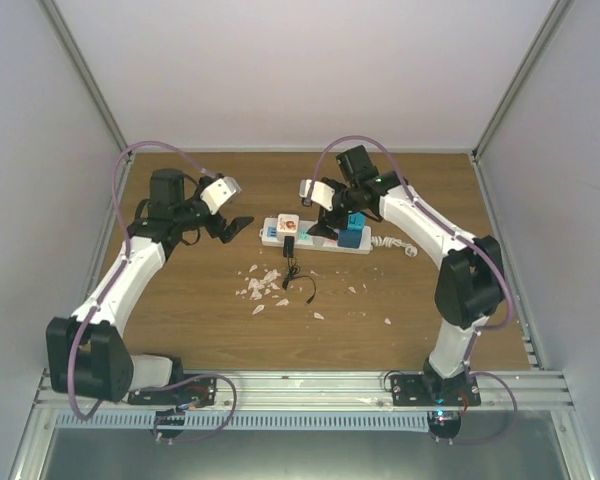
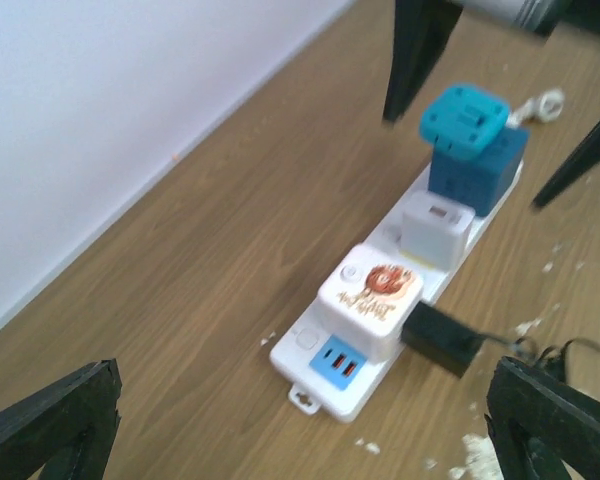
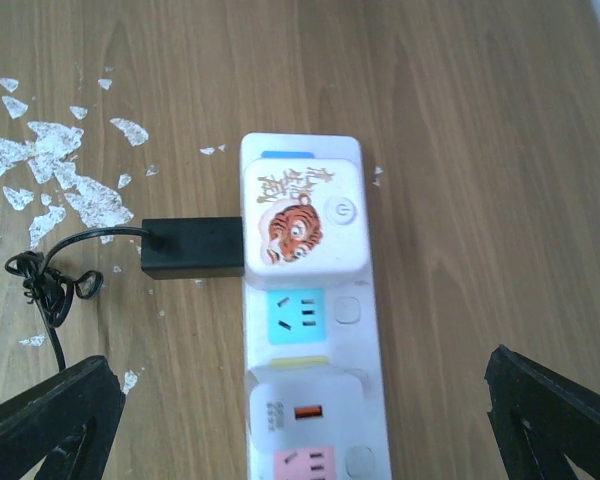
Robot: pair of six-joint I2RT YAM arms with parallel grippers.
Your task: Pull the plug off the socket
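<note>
Pale walls (image 1: 280, 70) enclose a brown wooden tabletop (image 1: 180, 300) strewn with white flakes (image 1: 265, 283). The black left gripper (image 2: 300, 425) and right gripper (image 3: 302, 425) gape wide, empty.

Brown wood-grain worktop (image 1: 180, 330) fills the floor of the cell, and there's a scatter of white flakes (image 1: 263, 285) heaped near its middle, a few strays lying apart toward the right and the near side. Plain white walls (image 1: 300, 70) close it in at the back and sides, grey metal posts (image 1: 85, 80) in the corners, a slotted metal rail (image 1: 310, 385) along the near edge
</note>
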